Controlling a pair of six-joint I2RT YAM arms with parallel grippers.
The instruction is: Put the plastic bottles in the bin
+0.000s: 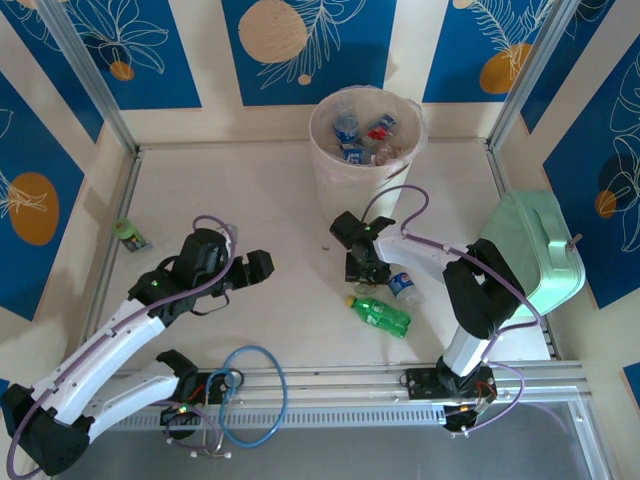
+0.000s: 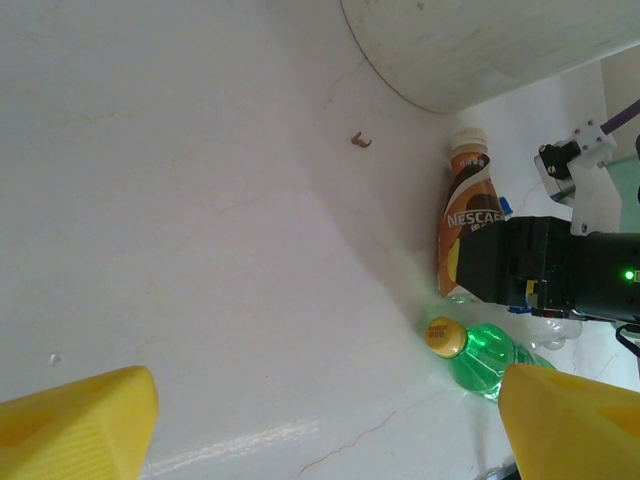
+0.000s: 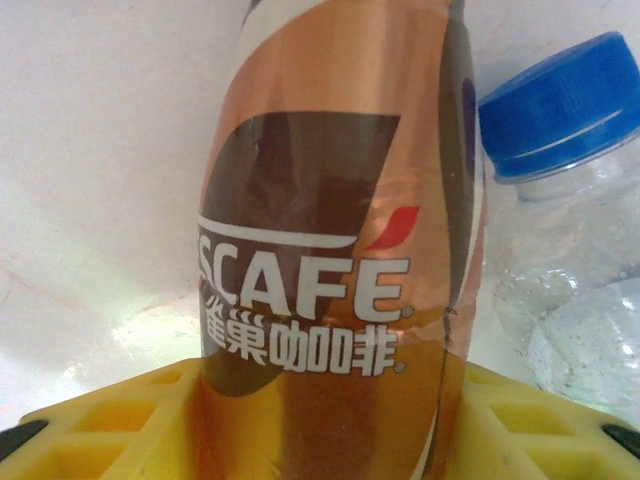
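The coffee bottle point(image 3: 340, 180) looks light and thin-walled, and its glossy brown-and-orange sleeve is likely slick. I judge that a firm squeeze would dent it and that, being round, it could roll. The best hold is across the middle of the label, square to its long axis. It seems to lie flat on the table point(image 1: 250, 200), its long axis running toward the bin point(image 1: 335, 180) and its pale cap at that end, near the bin's foot.

My right end effector point(image 1: 362, 265) straddles its body. I cannot tell whether the yellow fingers are already pressing on it. A clear bottle with a blue cap point(image 3: 570, 250) lies just beside it, and a green bottle point(image 1: 382, 314) is a little nearer my bases. My left end effector point(image 1: 258, 268) hovers well apart with its fingers spread and holds nothing.
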